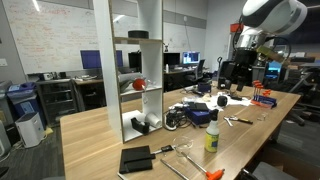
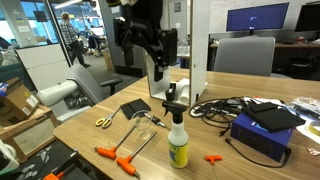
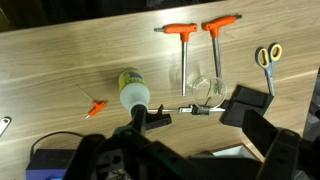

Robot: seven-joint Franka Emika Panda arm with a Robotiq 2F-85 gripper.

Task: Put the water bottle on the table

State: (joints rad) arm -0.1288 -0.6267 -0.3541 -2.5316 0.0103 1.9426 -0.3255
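Long wooden table (image 1: 100,135) with the arm raised above it. The gripper (image 2: 152,50) hangs well clear of the tabletop. In the wrist view its dark fingers (image 3: 262,125) sit far apart at the lower edge, so the jaws stand wide and hold nothing.

The bottle (image 2: 178,142), a sprayer with a yellow-green label and a black trigger head, stands upright on the table near one long edge. It is seen in both exterior views and from above in the wrist view (image 3: 131,86), and it touches neither the gripper nor any tool.

A tall white shelf (image 1: 140,70) stands toward the opposite long edge. Between the shelf and the bottle lie a black notebook (image 2: 135,108) and a tangle of black cables (image 2: 225,105). A blue box (image 2: 262,132) rests beside the bottle. Scissors (image 3: 267,55) and two orange-handled tools (image 3: 181,31) lie flat nearer the table's edge, and a smaller orange tool (image 2: 213,158) lies just beside the bottle.
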